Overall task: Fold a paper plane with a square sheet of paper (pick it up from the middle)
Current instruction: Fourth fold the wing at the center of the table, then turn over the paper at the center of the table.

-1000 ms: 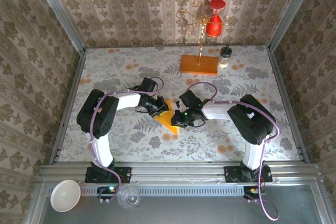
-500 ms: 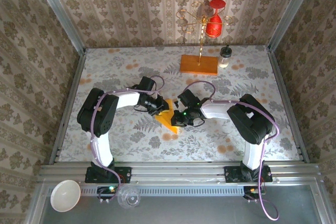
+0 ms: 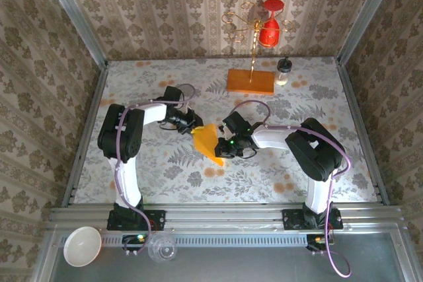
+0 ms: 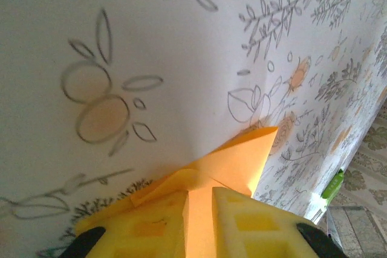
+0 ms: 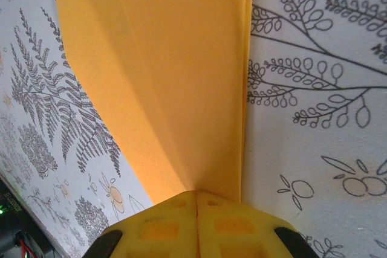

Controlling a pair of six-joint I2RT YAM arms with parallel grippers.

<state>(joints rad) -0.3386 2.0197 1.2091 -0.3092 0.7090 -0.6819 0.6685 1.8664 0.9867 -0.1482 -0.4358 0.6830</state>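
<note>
The square sheet of paper [image 3: 208, 143], orange-yellow and partly folded into a pointed shape, lies on the flowered table between the two arms. My right gripper [image 3: 227, 143] is at its right edge. In the right wrist view the yellow fingers [image 5: 157, 225] press together at the right gripper [image 5: 196, 194], and the paper [image 5: 175, 77] fans out from between them. My left gripper [image 3: 190, 125] is at the paper's upper left corner. In the left wrist view the left gripper [image 4: 198, 194] has a narrow gap between its fingers, with a raised fold of the paper [image 4: 242, 161] lying in that gap.
A brown-orange wooden block [image 3: 250, 81] with a gold wire stand carries a red glass [image 3: 269, 31] at the back. A small bottle [image 3: 283, 70] stands beside it. A white bowl [image 3: 82, 246] and a clear cup [image 3: 162, 249] sit on the front rail.
The left gripper has drawn back up and to the left, still at the paper's upper left corner, and its jaws have parted a little. More of the paper shows. The right gripper has hardly moved.
</note>
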